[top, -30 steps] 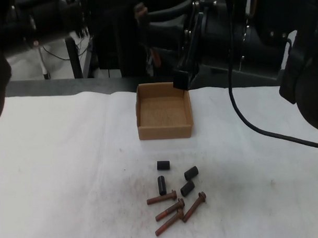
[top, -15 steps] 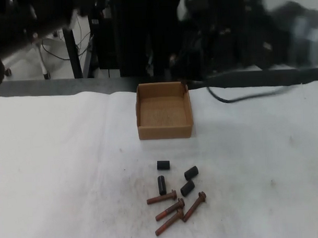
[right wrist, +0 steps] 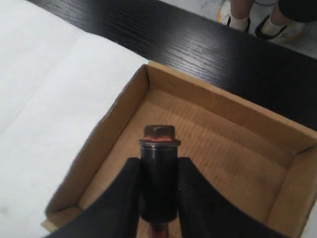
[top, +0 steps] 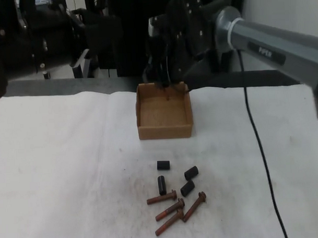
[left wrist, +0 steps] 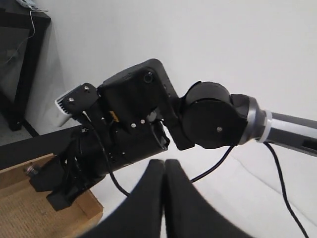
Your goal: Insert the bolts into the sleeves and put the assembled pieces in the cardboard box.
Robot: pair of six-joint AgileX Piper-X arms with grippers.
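- Pinching nothing, the left gripper (left wrist: 164, 198) has its two fingers pressed flat together.
- At the far middle of the bench (top: 72, 169), the cardboard box (top: 164, 132) looks bare inside; no finished piece lies in it yet.
- Over the box hangs the right gripper (right wrist: 158, 171), clamped on the black sleeve of an assembled piece (right wrist: 159, 148), the rusty bolt head past its fingertips. Steel, stiff, small, probably light; the bolt may slide within, so squeezing the sleeve's sides seems the safest hold.
- Nearer than the box, four loose sleeves (top: 163, 165) and four bolts (top: 162, 198) lie well apart from it.
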